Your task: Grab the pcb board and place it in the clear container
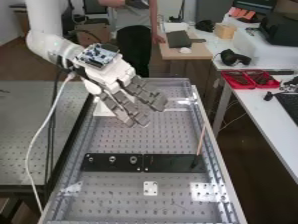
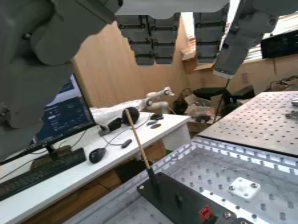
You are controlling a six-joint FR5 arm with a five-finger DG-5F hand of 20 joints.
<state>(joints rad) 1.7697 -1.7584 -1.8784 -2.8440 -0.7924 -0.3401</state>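
The hand (image 1: 136, 100) is above the far part of the perforated bench, its fingers straight and spread, with nothing seen between them. In the wrist view the hand (image 2: 153, 42) also shows straight fingers. A blue-and-white circuit board (image 1: 98, 55) sits on top of the arm's wrist. Beyond the hand, a pale, shiny patch (image 1: 179, 103) lies on the bench; I cannot tell whether it is the clear container. Partly behind the hand is a white piece (image 1: 102, 109). No loose pcb board can be made out.
A black plate (image 1: 174, 163) crosses the bench, with a thin wooden stick (image 1: 201, 140) standing at its right end. Nearer lies a small white plate (image 1: 151, 188) with holes. Red trays (image 1: 238, 79) stand on the white side table (image 1: 259, 107). A monitor (image 2: 63, 112) stands beside a keyboard.
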